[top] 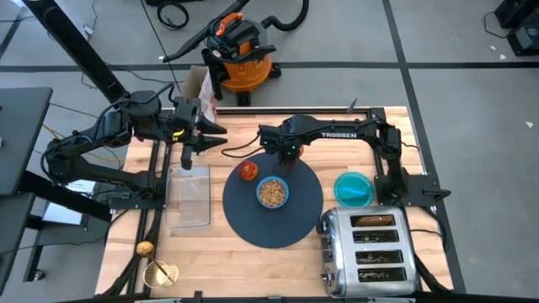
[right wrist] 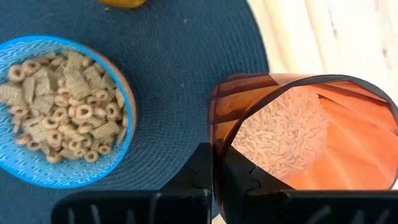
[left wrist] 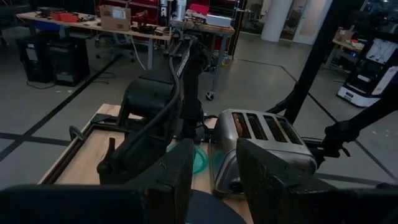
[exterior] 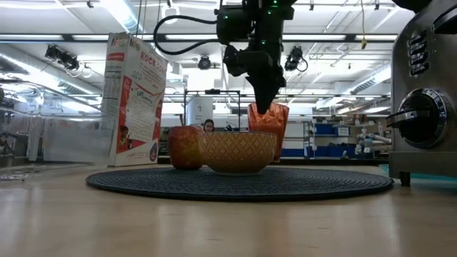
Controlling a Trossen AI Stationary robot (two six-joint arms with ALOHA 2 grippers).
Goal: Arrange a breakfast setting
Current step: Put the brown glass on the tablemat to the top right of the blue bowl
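Right gripper (right wrist: 214, 177) gripping cup (right wrist: 305, 134) rim (above mat (right wrist: 180, 56))

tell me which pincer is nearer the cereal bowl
Right. The right pincer grips the rim of the orange cup at the mat's edge, right beside the bowl. The left pincer hangs off the mat, above the clear container.

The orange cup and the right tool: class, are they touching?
Touching. The right wrist view shows the right tool closed over the rim of the orange cup, one finger on each side of its wall.
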